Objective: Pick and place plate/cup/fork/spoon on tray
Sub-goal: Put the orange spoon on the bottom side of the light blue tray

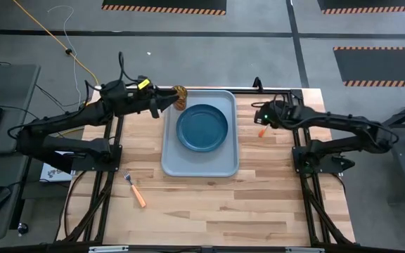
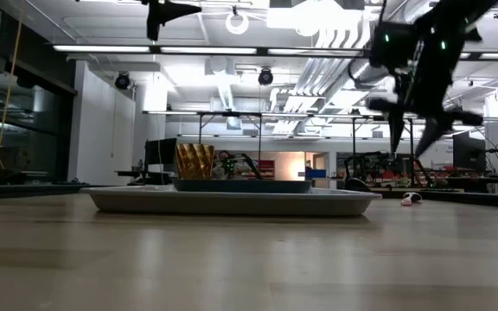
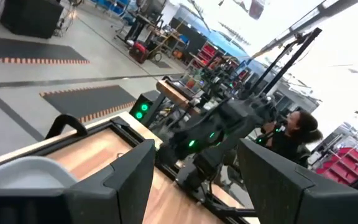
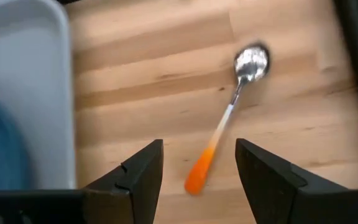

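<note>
The dark blue plate (image 1: 202, 127) lies on the pale blue-grey tray (image 1: 200, 167). The amber cup (image 1: 180, 98) stands upright in the tray's far left corner; it also shows in the low view (image 2: 194, 161). My left gripper (image 3: 194, 186) is open and empty, raised high beside the cup (image 1: 169, 102). The spoon (image 4: 229, 134) lies flat on the table, right of the tray. My right gripper (image 4: 199, 180) is open above the spoon's orange handle end, fingers pointing down, clear of the table (image 2: 418, 130). The fork (image 1: 135, 190) lies on the table at the near left.
Bare wooden table lies near and right of the tray. The black frame rails (image 1: 308, 204) run along the table's left and right sides. A person (image 3: 294, 134) shows in the room beyond the table.
</note>
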Tool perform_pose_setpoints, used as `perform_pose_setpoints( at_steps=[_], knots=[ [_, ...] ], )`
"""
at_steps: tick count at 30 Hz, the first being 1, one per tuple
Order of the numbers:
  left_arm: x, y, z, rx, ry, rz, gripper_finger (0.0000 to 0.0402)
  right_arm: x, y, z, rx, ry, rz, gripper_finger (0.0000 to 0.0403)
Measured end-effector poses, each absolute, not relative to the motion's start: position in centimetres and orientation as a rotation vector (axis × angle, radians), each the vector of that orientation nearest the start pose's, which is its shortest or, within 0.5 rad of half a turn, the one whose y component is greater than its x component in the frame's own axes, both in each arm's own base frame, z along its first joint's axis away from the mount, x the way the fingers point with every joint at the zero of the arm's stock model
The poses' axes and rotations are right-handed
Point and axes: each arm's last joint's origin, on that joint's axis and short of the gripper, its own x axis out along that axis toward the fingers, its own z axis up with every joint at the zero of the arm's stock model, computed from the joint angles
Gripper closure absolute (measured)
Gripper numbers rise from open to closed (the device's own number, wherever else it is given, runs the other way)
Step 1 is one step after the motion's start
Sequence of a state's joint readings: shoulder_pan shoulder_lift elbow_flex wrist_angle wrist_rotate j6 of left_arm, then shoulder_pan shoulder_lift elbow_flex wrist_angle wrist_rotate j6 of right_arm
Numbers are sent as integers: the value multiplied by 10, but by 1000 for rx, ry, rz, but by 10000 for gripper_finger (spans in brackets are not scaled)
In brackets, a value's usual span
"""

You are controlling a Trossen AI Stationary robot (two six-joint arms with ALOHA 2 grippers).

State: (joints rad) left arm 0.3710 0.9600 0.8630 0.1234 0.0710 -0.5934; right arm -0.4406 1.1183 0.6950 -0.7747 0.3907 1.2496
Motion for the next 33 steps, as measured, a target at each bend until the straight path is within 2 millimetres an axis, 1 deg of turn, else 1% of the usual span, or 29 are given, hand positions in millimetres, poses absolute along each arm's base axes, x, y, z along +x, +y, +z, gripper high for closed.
perform_pose_setpoints(
  at_steps=[3,7,9,12,16,22,27,30,33],
  knots=[
    [201,76,359,-581,-121,269,181,158,-92,182,1095,525,-1441,210],
    [201,76,359,-585,-120,266,181,145,-95,163,1135,441,-1565,210],
    [201,76,359,-586,-121,266,181,141,-96,158,1147,415,-1605,210],
    [201,76,359,-587,-120,266,181,141,-99,155,1139,361,-1614,210],
    [201,76,359,-588,-120,265,181,140,-104,149,1141,365,-1647,210],
    [201,76,360,-588,-120,264,181,152,-114,132,1155,371,-1659,210],
    [201,76,360,-588,-120,265,181,156,-117,117,1137,429,-1694,212],
    [201,76,360,-588,-121,265,181,157,-117,114,1122,448,-1707,229],
    [201,76,360,-587,-121,265,181,156,-117,113,1114,464,-1713,275]
  ],
)
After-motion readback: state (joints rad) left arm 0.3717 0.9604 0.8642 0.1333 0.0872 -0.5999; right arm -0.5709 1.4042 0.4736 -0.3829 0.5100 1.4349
